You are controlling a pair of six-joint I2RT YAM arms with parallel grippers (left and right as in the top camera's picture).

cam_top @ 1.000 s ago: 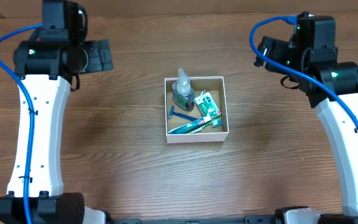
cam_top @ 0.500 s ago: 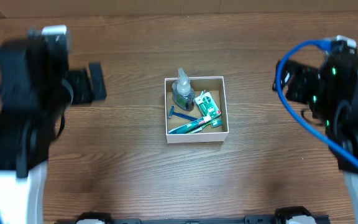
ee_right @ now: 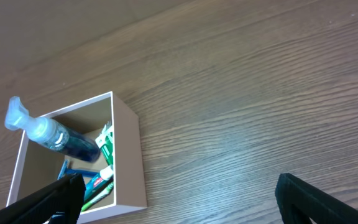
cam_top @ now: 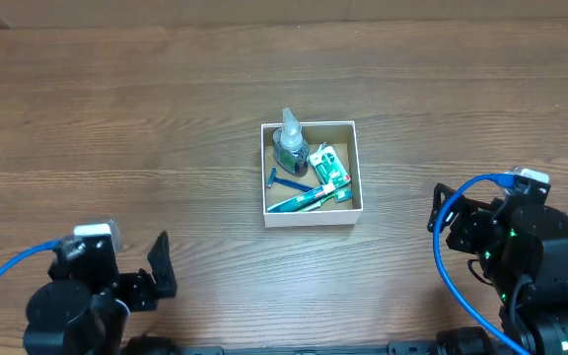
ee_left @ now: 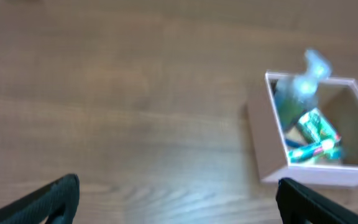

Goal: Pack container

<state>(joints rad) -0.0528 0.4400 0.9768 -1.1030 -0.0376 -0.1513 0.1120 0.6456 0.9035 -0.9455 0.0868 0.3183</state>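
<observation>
The container (cam_top: 356, 173) is a small white box with a brown inside, in the middle of the wooden table. It holds a clear bottle with blue liquid (cam_top: 290, 143), a blue razor (cam_top: 286, 180), a green packet (cam_top: 329, 165) and a toothbrush with a toothpaste tube (cam_top: 309, 199). It also shows in the left wrist view (ee_left: 267, 149) and the right wrist view (ee_right: 128, 155). My left gripper (ee_left: 179, 202) is open and empty, raised at the near left. My right gripper (ee_right: 182, 199) is open and empty at the near right. Both are well away from the container.
The bare wooden table (cam_top: 146, 128) surrounds the container. Both arm bases sit at the near edge, the left one (cam_top: 87, 306) and the right one (cam_top: 526, 266), each with a blue cable.
Both arms have pulled back from the far side of the table to the near edge. The container and its contents have not moved.
</observation>
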